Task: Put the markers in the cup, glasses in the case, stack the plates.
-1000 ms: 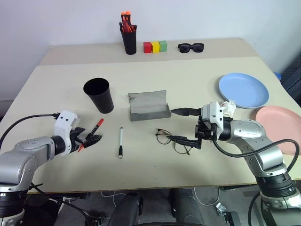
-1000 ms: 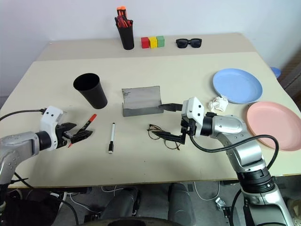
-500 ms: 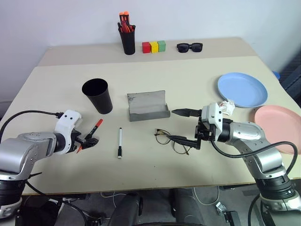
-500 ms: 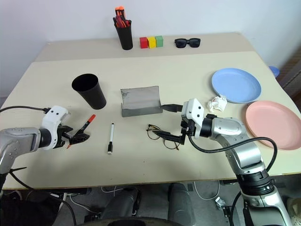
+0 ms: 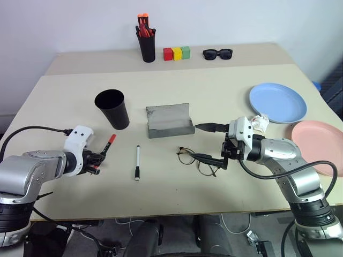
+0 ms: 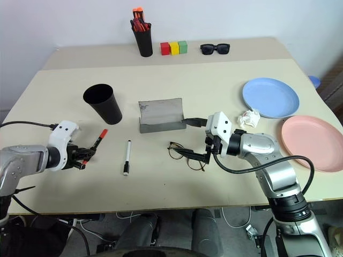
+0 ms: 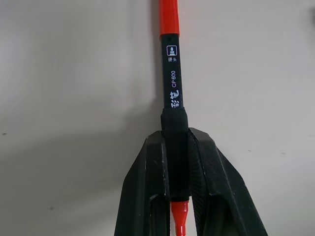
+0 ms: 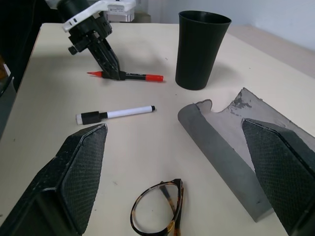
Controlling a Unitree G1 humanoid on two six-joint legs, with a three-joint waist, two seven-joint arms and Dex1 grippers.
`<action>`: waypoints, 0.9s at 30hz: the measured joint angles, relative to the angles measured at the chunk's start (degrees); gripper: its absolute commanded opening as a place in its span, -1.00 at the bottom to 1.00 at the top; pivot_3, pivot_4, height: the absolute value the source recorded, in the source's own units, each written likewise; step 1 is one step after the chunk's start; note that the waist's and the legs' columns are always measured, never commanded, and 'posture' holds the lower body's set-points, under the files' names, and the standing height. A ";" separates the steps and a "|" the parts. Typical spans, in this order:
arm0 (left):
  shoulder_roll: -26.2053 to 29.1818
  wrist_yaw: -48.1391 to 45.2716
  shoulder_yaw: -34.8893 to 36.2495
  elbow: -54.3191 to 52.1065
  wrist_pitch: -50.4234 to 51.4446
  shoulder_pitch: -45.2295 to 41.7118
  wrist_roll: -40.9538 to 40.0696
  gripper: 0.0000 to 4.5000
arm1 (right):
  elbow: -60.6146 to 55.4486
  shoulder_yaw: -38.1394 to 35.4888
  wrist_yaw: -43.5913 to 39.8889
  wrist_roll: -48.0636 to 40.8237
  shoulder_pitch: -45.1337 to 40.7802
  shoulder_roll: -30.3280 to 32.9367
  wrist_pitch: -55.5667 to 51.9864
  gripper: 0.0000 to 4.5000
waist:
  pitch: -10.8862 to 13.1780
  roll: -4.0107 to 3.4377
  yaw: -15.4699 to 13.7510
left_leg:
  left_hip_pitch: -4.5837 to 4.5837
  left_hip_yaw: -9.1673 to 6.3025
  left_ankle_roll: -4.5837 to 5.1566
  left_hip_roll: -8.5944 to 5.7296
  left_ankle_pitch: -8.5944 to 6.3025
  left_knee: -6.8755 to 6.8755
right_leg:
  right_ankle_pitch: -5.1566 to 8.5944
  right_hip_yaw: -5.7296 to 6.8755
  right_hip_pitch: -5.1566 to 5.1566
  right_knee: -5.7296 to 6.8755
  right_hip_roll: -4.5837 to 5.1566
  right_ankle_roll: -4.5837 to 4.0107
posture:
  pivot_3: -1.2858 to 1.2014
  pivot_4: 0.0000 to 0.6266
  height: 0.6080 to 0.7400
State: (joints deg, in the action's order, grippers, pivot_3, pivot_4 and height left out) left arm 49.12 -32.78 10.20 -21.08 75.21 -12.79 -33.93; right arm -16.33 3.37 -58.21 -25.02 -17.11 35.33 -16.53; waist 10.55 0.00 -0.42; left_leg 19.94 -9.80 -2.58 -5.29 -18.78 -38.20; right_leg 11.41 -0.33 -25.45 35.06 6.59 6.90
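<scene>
Since the earlier frame, the left gripper (image 7: 175, 191) is closing onto the red marker (image 5: 105, 146), lying at the cup's (image 5: 113, 108) seven o'clock; light, stiff, slippery—mid-barrel hold is proving sound. Right gripper (image 5: 206, 142) is standing apart.

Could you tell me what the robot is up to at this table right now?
Its left gripper is shut on the red marker, which lies on the table beside the black cup. Its right gripper hangs open over the glasses, next to the open grey case. The white marker lies loose, and the two plates are unstacked.
</scene>
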 measured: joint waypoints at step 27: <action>-21.68 12.87 7.10 22.74 -65.82 -18.48 16.88 -0.99 | -0.25 -6.00 1.08 -13.51 -2.84 -0.67 -11.80 1.00 | 0.01 0.11 -0.30 | 0.04 0.12 -0.39 0.00 0.24 -0.01 | -0.20 -0.08 0.01 -0.20 -0.15 0.02 | 0.03 -0.52 1.00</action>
State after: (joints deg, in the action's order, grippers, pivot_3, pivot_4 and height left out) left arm 27.45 -19.92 17.30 1.66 9.40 -31.27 -17.05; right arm -16.58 -2.64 -57.13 -38.53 -19.95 34.66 -28.33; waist 10.56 0.12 -0.73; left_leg 19.97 -9.68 -2.98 -5.29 -18.54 -38.21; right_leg 11.21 -0.42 -25.44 34.86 6.43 6.93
